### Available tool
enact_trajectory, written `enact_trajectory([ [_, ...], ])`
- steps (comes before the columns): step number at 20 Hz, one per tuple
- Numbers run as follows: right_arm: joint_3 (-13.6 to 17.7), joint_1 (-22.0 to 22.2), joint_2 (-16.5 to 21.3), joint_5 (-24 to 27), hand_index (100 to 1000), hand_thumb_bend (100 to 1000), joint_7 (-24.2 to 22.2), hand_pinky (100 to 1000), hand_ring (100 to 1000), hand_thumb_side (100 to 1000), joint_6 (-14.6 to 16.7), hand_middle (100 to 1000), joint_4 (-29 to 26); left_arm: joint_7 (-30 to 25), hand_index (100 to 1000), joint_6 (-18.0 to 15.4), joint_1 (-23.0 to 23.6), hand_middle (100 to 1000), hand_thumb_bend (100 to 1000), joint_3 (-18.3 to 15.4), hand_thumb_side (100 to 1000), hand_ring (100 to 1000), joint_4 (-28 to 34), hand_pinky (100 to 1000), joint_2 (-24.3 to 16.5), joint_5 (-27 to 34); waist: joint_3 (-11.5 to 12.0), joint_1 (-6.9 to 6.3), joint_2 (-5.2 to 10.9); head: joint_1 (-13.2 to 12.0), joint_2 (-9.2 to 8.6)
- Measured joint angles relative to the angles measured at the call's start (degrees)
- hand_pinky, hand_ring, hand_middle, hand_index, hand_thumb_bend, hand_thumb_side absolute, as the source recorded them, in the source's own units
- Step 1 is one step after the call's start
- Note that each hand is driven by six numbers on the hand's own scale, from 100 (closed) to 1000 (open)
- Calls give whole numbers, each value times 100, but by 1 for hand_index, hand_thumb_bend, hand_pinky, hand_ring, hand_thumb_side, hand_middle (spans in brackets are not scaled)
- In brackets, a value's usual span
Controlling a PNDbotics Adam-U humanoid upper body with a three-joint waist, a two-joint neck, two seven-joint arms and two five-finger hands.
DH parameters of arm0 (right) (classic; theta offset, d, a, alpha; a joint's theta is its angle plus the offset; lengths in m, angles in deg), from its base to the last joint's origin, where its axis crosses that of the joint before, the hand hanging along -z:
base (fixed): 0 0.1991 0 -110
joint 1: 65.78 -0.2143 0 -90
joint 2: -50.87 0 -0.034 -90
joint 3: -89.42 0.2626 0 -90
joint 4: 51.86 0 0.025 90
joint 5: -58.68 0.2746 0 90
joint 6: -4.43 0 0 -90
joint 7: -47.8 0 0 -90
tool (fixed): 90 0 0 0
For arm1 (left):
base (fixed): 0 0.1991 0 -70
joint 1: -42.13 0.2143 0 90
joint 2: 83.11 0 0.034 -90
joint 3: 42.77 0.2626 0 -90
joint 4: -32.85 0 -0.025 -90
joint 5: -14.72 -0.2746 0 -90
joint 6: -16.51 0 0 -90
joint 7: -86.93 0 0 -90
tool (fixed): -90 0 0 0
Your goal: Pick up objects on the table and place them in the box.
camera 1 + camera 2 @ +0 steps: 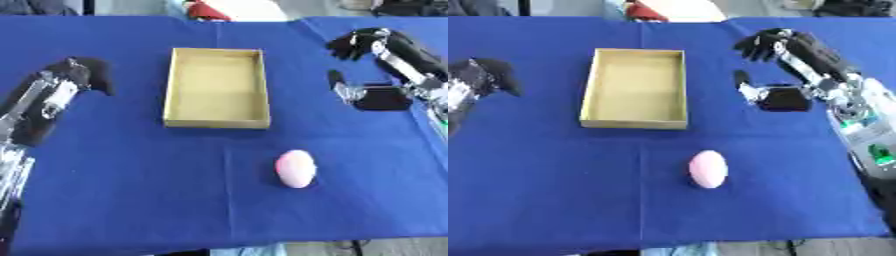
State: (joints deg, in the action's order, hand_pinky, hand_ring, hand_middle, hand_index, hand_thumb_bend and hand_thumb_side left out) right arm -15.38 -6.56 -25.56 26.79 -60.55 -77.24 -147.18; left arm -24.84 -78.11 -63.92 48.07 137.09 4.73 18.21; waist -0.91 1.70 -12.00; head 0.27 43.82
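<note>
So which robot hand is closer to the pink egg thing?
The right hand, by a lot. It hovers up and to the right of the pink egg, past the box's right side. The left hand is away at the table's left edge.

Left hand (83, 74): black fingers, silver-grey metal plates along the forearm, black casing behind. Right hand (785, 97): black fingers and palm pad, silver links between. Right forearm: black shell over exposed silver joints; pale panel with small green markings nearer the body.
</note>
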Motion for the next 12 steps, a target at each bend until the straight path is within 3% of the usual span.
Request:
enact_trajectory([
  [3,-286,-105,82,59,881,120,-401,685,723,594,85,723,150,-23,774,-1,0,573,100,1,811,599,-2,732,0,-5,31,19,0,17,0],
  [6,-552,-191,154,78,905,270,-801,710,747,651,193,755,283,-42,775,2,0,573,100,1,816,599,-2,733,0,-17,58,20,0,21,0],
  [12,-864,-284,216,35,915,442,-1413,723,759,682,401,768,449,-76,775,-2,0,573,100,3,818,600,-7,733,0,-50,65,49,0,35,0],
])
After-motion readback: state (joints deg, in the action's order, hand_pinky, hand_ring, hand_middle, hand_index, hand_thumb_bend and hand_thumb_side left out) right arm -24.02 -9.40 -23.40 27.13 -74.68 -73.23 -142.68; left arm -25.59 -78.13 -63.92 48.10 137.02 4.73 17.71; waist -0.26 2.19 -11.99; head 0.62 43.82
